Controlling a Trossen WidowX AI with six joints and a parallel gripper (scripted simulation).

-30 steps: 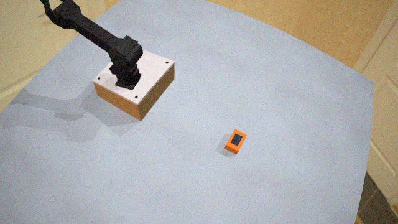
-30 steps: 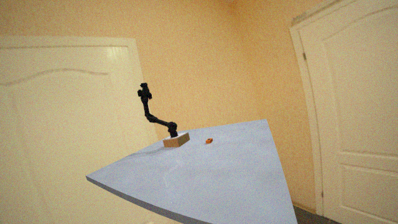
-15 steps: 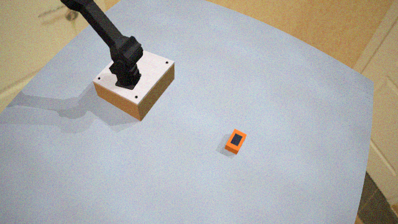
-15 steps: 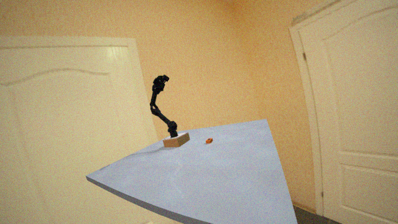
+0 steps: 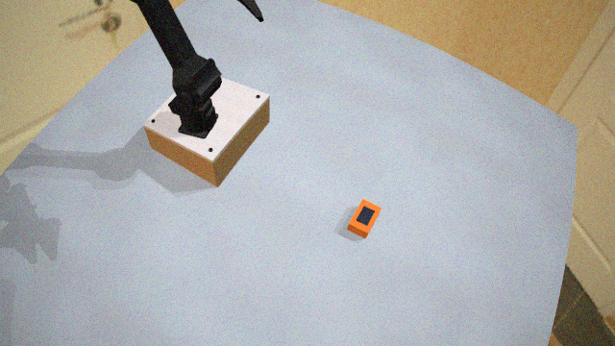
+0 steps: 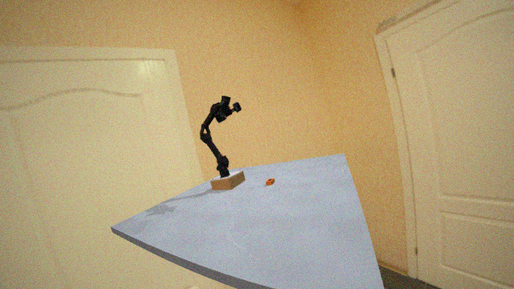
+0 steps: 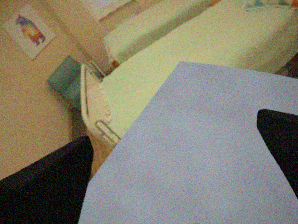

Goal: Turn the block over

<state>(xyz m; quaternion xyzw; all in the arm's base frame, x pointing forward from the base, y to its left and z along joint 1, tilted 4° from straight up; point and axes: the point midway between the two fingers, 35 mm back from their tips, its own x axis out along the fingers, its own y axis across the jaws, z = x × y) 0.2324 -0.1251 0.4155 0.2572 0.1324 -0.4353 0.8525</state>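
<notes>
The orange block (image 5: 365, 218) (image 6: 270, 181) lies flat on the pale blue table (image 5: 432, 269) (image 6: 281, 233) (image 7: 170, 165). Its dark rectangular mark faces up in the top view. My gripper (image 6: 230, 113) (image 7: 177, 132) is open and empty, raised high above the table, well away from the block. In the wrist view its two black fingers stand wide apart, with table and room beyond them and no block in sight. In the top view only one fingertip shows at the top edge; the rest of the gripper is out of frame.
The arm stands on a wooden base box with a white top (image 5: 240, 103) (image 6: 229, 184), a short way from the block. The arm's shadow falls on the table's left side in the top view. The wrist view shows a table corner and a pale green bed (image 7: 145, 75) beyond it.
</notes>
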